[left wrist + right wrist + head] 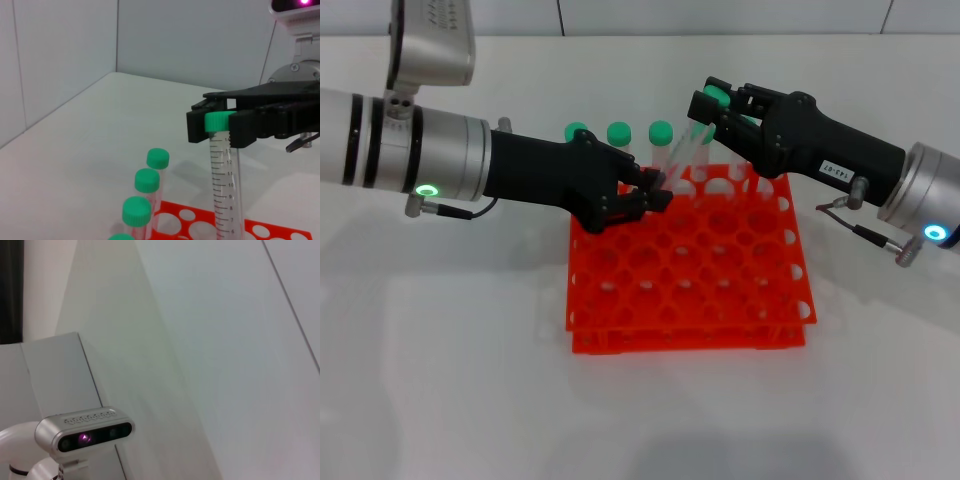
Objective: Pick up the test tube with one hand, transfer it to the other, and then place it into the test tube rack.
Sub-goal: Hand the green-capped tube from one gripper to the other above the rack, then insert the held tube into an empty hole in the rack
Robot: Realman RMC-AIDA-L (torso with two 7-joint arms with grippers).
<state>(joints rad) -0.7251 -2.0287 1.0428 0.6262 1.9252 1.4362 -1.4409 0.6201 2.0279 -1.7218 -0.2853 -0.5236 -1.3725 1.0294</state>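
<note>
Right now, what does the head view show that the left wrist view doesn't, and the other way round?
Only the head view shows the left gripper closed on the lower end of the test tube, the whole orange-red test tube rack and both silver arms. Only the left wrist view shows the tube's printed graduation marks, and the right wrist camera unit with its purple light. Both show the right gripper clamped on the tube's green cap, the tube tilted above the rack, and capped tubes standing in the rack's back row.

Lab bench: orange test tube rack [690, 270], green-capped graduated tubes [148, 181], plain white table [440, 380].
</note>
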